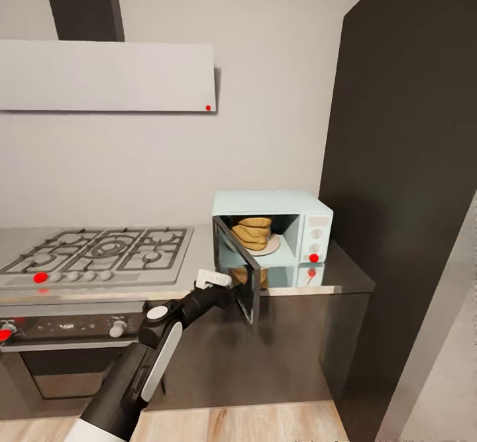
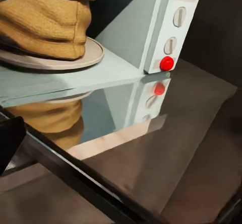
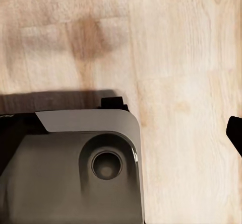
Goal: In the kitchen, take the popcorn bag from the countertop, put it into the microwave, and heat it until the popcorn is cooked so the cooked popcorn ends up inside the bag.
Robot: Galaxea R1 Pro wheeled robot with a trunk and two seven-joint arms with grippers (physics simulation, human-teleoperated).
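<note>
Left arm [image 1: 142, 362], glossy grey countertop [image 1: 344, 273], grey wall [image 1: 265, 130], wooden floor [image 3: 186, 58]

Tan popcorn bag [image 1: 252, 232], mint-blue microwave [image 1: 271, 202]

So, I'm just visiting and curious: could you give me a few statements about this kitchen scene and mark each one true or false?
1. The crumpled tan paper popcorn bag sits inside the pale mint-blue microwave. True.
2. The microwave's dark glass door is closed. False: it stands open.
3. The bag rests on a round pale plate. True.
4. The microwave stands on the grey gas hob. False: it stands on the glossy grey countertop, beside the hob.
5. The left arm reaches toward the open door. True.
</note>
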